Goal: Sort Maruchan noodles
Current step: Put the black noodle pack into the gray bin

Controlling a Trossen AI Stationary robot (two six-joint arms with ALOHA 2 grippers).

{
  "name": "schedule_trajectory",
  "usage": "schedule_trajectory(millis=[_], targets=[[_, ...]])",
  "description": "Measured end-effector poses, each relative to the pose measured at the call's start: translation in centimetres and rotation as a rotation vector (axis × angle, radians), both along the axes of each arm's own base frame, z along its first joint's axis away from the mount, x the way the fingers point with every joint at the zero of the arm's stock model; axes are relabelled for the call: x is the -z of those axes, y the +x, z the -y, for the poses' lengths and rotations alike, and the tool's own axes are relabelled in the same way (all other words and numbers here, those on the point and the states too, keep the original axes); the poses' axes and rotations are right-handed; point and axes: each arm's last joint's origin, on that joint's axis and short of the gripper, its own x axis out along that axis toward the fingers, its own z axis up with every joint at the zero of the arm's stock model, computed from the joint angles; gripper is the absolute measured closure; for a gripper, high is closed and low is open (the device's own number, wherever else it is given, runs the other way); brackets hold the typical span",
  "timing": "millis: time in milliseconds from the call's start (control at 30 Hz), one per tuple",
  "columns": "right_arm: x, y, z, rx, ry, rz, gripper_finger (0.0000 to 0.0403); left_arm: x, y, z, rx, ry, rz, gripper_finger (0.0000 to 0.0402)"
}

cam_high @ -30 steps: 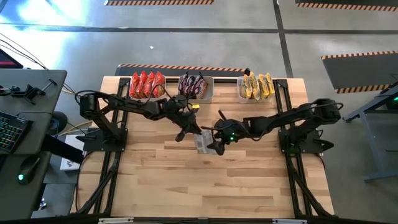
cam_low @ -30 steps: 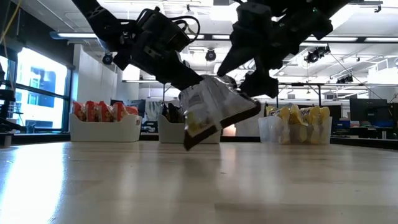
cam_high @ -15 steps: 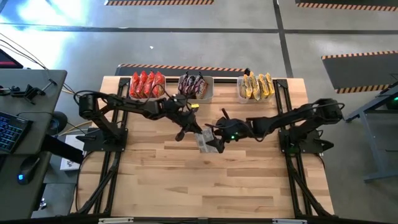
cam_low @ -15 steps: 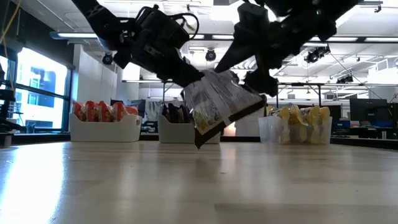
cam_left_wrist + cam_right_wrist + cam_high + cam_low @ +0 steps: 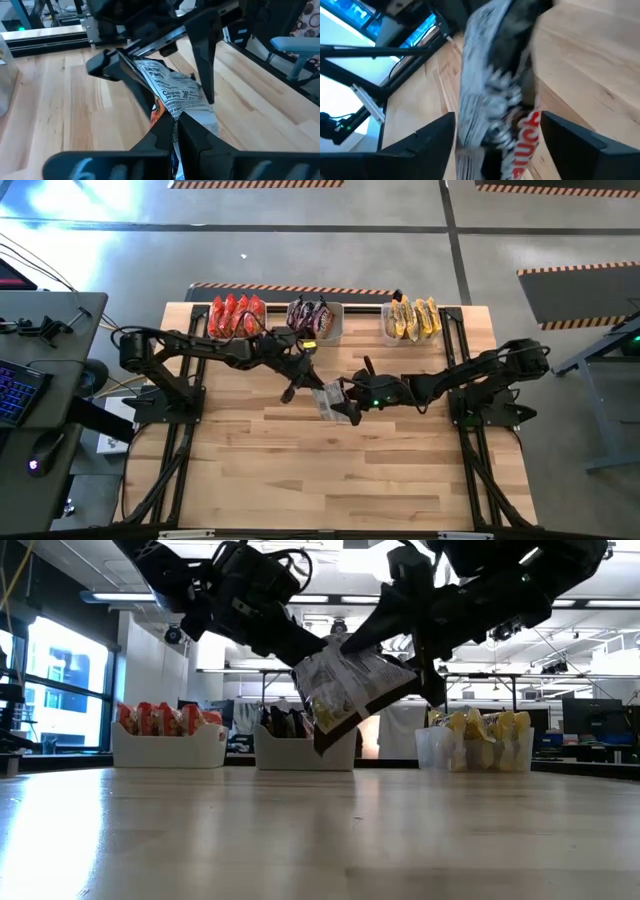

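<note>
A silver-and-dark Maruchan noodle packet [image 5: 328,400] hangs in the air over the table's middle. My left gripper [image 5: 175,131] is shut on it, reaching in from the table's left. My right gripper [image 5: 495,137] reaches in from the right and is open. Its two fingers stand one on each side of the packet [image 5: 487,95]. In the low view the packet [image 5: 350,690] tilts, its lower corner well above the tabletop. My left gripper pinches the packet's near end [image 5: 174,116] between its two fingers. It comes slanting down from the table's left. The packet sticks out beyond the fingertips, tilted and lifted clear of the table. My right gripper's fingers [image 5: 206,60] flank the packet; whether they touch it I cannot tell.
Three pale bins stand along the far edge. The left one [image 5: 236,317] holds red-orange packets, the middle one [image 5: 314,319] dark packets, and the right one [image 5: 411,319] yellow packets. Bare wooden tabletop [image 5: 330,470] lies toward the near edge.
My right gripper has tipped its fingers up and closed in around the packet, staying open. The packet, still in my left gripper, now hangs a little higher above the table than before.
</note>
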Motion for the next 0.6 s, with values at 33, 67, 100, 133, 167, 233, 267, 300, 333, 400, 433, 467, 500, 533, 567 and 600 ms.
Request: schedule_trajectory(millis=[33, 67, 100, 133, 167, 233, 267, 300, 333, 400, 433, 467, 500, 533, 567, 600], targets=[[0.0, 0.0, -0.1, -0.004, -0.006, -0.001, 0.0130, 0.0, 0.0, 0.0, -0.001, 0.000, 0.000, 0.0401], [0.0, 0.0, -0.2, -0.006, -0.007, -0.002, 0.0141, 0.0, 0.0, 0.0, -0.003, 0.000, 0.000, 0.0401], [0.1, 0.0, -0.3, -0.008, -0.009, -0.003, 0.0153, 0.0, 0.0, 0.0, -0.003, -0.001, 0.001, 0.0401], [0.1, 0.0, -0.4, -0.007, -0.011, -0.006, 0.0165, -0.1, 0.0, 0.0, -0.003, 0.000, 0.006, 0.0401], [0.2, 0.0, -0.5, -0.010, -0.014, -0.010, 0.0178, -0.1, 0.1, 0.0, -0.005, -0.002, 0.011, 0.0401], [0.1, 0.0, -0.7, -0.012, -0.026, -0.005, 0.0204, -0.3, 0.1, -0.1, -0.011, -0.009, 0.023, 0.0401], [0.1, -0.1, -0.8, -0.012, -0.033, -0.005, 0.0217, -0.3, 0.1, -0.1, -0.014, -0.013, 0.025, 0.0401], [0.1, -0.1, -0.9, -0.013, -0.040, -0.005, 0.0230, -0.3, 0.1, -0.2, -0.015, -0.015, 0.024, 0.0401], [0.1, -0.1, -1.0, -0.018, -0.049, -0.004, 0.0242, -0.3, 0.1, -0.2, -0.015, -0.017, 0.022, 0.0401], [0.1, -0.1, -1.2, -0.034, -0.072, -0.001, 0.0265, -0.3, 0.1, -0.1, -0.014, -0.025, 0.020, 0.0401], [0.1, -0.1, -1.2, -0.041, -0.086, -0.001, 0.0275, -0.3, 0.1, -0.1, -0.012, -0.026, 0.020, 0.0400], [0.1, -0.1, -1.2, -0.046, -0.095, -0.002, 0.0283, -0.3, 0.1, -0.1, -0.012, -0.027, 0.018, 0.0398], [0.1, -0.1, -1.2, -0.048, -0.100, -0.003, 0.0290, -0.3, 0.1, -0.2, -0.013, -0.027, 0.017, 0.0396], [0.1, -0.1, -1.2, -0.048, -0.102, -0.003, 0.0296, -0.3, 0.1, -0.2, -0.015, -0.028, 0.016, 0.0392], [0.0, -0.1, -1.2, -0.047, -0.103, -0.001, 0.0301, -0.3, 0.0, -0.3, -0.018, -0.029, 0.014, 0.0387], [0.0, -0.1, -1.1, -0.045, -0.104, 0.000, 0.0305, -0.3, 0.0, -0.4, -0.025, -0.036, 0.011, 0.0381]])
